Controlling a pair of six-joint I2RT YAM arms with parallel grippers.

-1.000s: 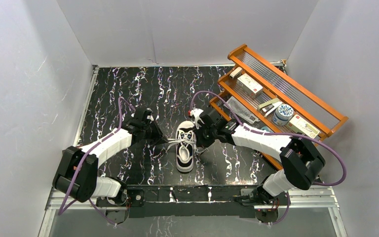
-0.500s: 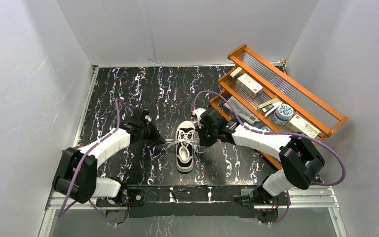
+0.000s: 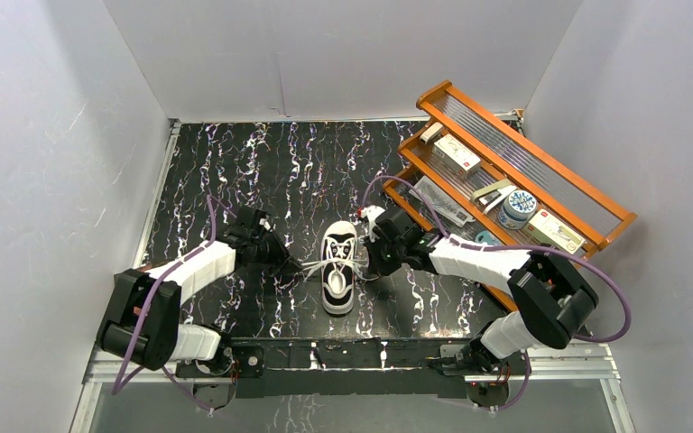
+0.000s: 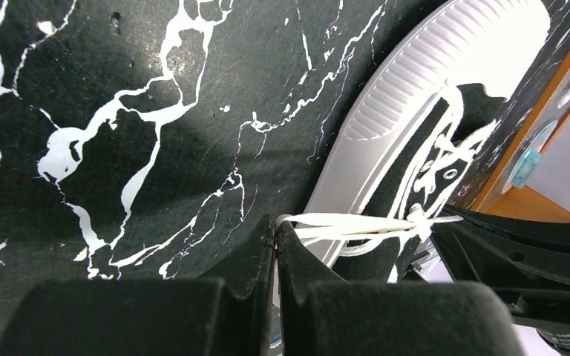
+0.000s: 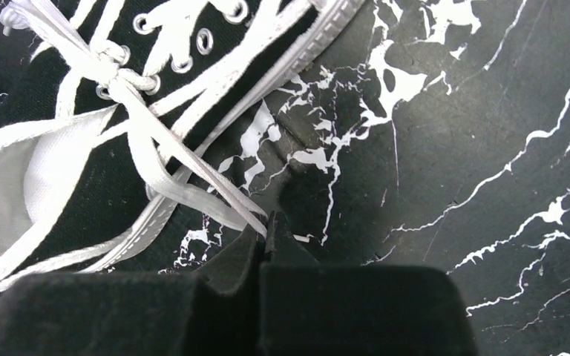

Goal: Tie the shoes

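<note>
The black sneaker (image 3: 339,267) with white sole and toe cap stands in the middle of the marbled table, its heel toward the arms. Its white laces (image 3: 336,261) meet in a knot over the tongue, seen in the right wrist view (image 5: 115,68). My left gripper (image 3: 291,263) is shut on a lace loop (image 4: 341,221) stretched out to the shoe's left. My right gripper (image 3: 369,266) is shut on the other lace loop (image 5: 193,178) at the shoe's right. Both loops run taut to the knot (image 4: 418,215).
An orange wooden rack (image 3: 505,180) with small boxes and a round tin stands at the right, close behind my right arm. White walls close in the table on three sides. A metal rail (image 3: 352,356) runs along the near edge.
Both grippers have drawn apart, the left one leftward and the right one rightward, each holding its loop. The laces have pulled tighter at the knot.
</note>
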